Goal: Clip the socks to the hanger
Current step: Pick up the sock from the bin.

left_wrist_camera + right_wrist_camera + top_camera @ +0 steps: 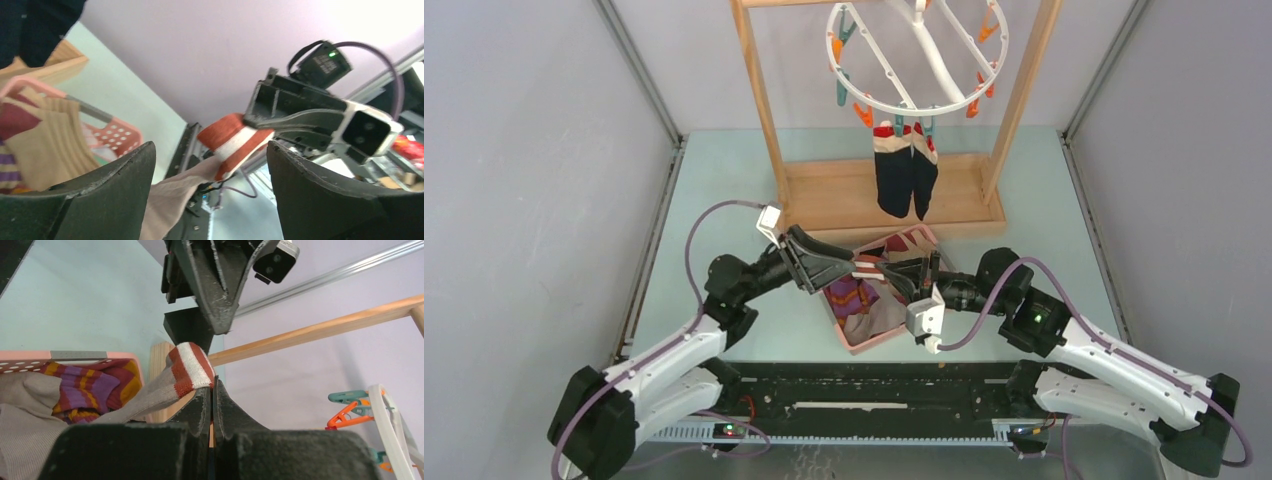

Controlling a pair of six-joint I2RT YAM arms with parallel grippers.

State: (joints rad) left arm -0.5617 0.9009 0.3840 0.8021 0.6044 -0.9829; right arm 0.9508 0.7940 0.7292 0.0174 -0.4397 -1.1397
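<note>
A tan-grey sock with a red-and-white cuff (pixel 187 370) is pinched at the cuff by my right gripper (pixel 213 384), which is shut on it; the rest trails down into the basket. In the left wrist view the same cuff (pixel 232 142) hangs between the wide-open fingers of my left gripper (pixel 210 150) without touching them. From above, both grippers meet over the basket, left (pixel 864 268) and right (pixel 906 277). The white ring hanger (pixel 919 55) hangs at the back, with a navy pair of socks (pixel 904 175) clipped to its near rim.
The pink basket (pixel 854 345) under the grippers holds several more socks, among them a purple-orange striped one (pixel 85 387). The wooden rack frame (pixel 764 110) and its base board (pixel 834 195) stand just behind. Orange and teal clips (pixel 350 407) dangle from the hanger's rim.
</note>
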